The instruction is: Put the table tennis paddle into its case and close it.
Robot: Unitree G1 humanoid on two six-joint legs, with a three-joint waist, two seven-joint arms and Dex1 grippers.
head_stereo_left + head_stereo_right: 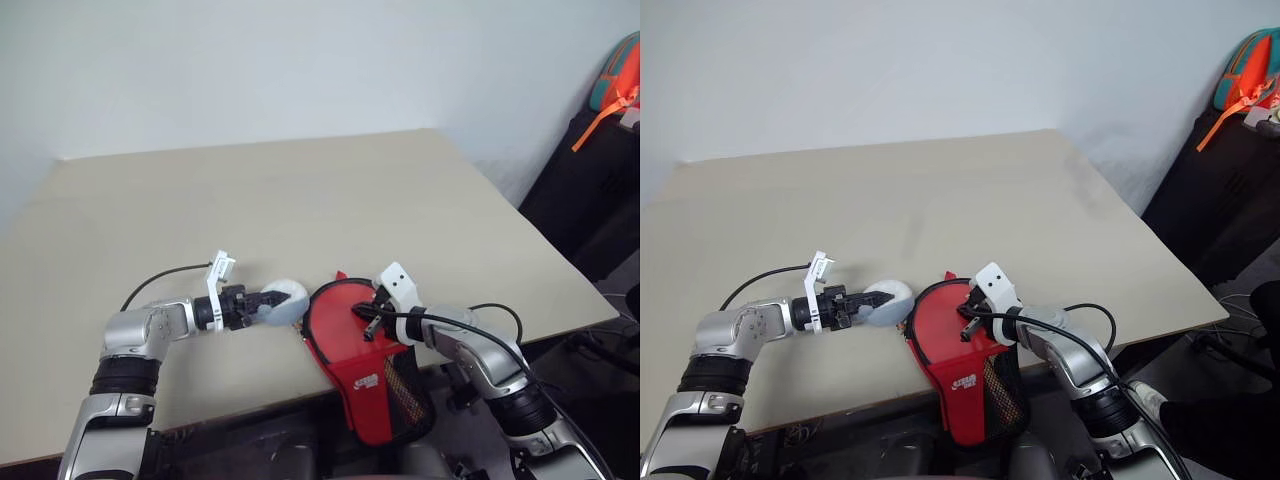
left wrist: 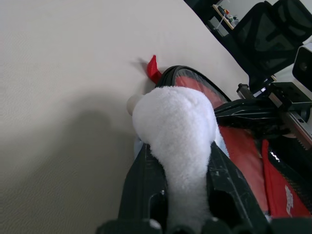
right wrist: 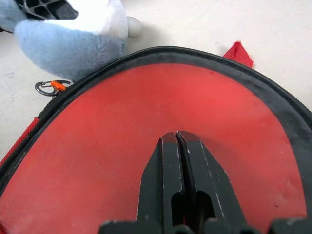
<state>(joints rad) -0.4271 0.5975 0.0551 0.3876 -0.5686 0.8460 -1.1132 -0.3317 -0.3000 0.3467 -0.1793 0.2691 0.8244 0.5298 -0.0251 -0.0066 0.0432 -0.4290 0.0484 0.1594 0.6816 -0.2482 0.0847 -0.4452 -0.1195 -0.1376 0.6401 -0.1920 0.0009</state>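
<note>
Left claw [image 1: 262,305] clamped on a soft blue-and-white plush [image 2: 175,122], just beside the case [image 1: 365,365]. Right claw [image 3: 178,139] pinched shut, empty, pressing down on the red face under it; cannot tell whether paddle rubber or case panel. Case hangs over the bench [image 1: 300,200] edge. Likely light and floppy; best gripped at the zip edge. White logo unreadable.

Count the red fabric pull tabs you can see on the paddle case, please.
1: a red fabric tab sticks out from the case at its rounded far edge, lying on the table. Others may be hidden underneath.
</note>
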